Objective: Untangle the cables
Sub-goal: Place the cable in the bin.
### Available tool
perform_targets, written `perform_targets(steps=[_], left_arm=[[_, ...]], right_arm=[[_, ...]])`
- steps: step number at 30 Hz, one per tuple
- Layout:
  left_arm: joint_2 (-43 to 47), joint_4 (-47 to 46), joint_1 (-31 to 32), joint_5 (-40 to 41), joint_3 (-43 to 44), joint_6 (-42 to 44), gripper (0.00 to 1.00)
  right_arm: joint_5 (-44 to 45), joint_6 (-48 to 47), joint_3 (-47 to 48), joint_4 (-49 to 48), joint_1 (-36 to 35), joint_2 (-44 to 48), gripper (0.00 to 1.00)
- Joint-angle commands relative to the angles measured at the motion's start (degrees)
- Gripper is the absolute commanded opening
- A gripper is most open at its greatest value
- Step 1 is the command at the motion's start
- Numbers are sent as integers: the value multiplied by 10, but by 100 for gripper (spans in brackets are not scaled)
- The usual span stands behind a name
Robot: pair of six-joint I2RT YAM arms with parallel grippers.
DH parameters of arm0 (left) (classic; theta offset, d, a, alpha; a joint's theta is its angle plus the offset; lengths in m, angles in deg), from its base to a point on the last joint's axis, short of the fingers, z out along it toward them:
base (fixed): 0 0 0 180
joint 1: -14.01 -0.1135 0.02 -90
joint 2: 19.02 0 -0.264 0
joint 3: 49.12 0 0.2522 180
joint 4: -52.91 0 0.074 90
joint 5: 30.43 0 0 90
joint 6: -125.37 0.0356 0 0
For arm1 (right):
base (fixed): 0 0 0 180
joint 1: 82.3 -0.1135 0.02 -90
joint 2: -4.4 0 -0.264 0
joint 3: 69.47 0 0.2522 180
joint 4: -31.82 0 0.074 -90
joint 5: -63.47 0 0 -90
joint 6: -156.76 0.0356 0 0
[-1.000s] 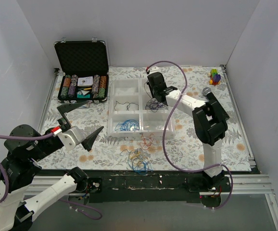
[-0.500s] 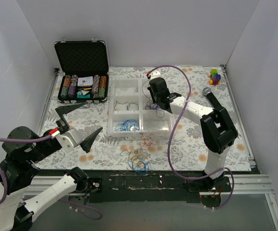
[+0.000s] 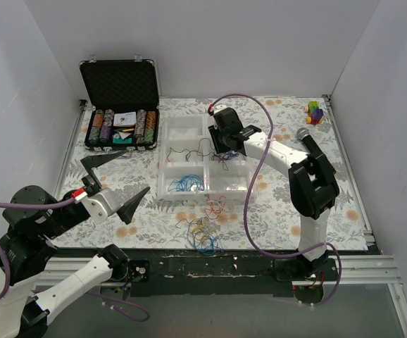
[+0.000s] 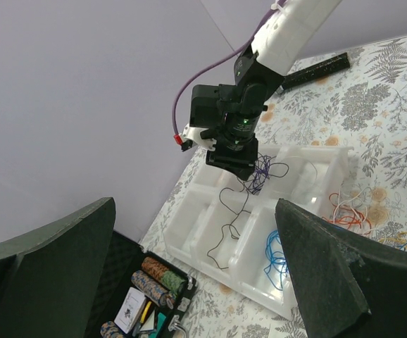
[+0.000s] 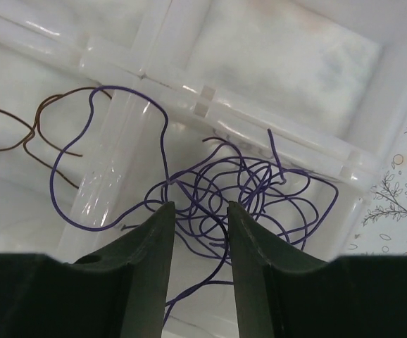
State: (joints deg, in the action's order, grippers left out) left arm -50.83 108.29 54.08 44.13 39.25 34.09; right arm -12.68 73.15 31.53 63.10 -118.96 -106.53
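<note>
A loose tangle of thin purple wire [image 5: 242, 189] lies in a translucent white plastic tray with compartments [image 5: 295, 63]. Two dark, blunt jaws come up from the lower edge just below the tangle, parted by a narrow gap. Several purple strands run down through that gap; whether either jaw touches them cannot be told. From the tangle's left side one long purple loop arcs across a tray divider wall [image 5: 115, 151] into the next compartment. Further left of the tangle, close to that loop, lies a thin, kinked brown wire [image 5: 29, 132]. Right of the tangle, past the tray's rim, a strip of floral-patterned bench [image 5: 401, 197] shows.
</note>
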Motion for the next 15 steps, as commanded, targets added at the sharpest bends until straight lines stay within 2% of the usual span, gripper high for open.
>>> perform_targets(steps=[1, 9, 15], left_arm=[[2, 9, -1, -1, 9, 1, 98], [10, 12, -2, -1, 4, 0, 98], [7, 13, -1, 5, 7, 2, 98]], right_arm=[[-47, 21, 0, 30, 5, 56, 46], [-88, 38, 8, 35, 23, 102, 44], [-134, 43, 112, 67, 15, 49, 47]])
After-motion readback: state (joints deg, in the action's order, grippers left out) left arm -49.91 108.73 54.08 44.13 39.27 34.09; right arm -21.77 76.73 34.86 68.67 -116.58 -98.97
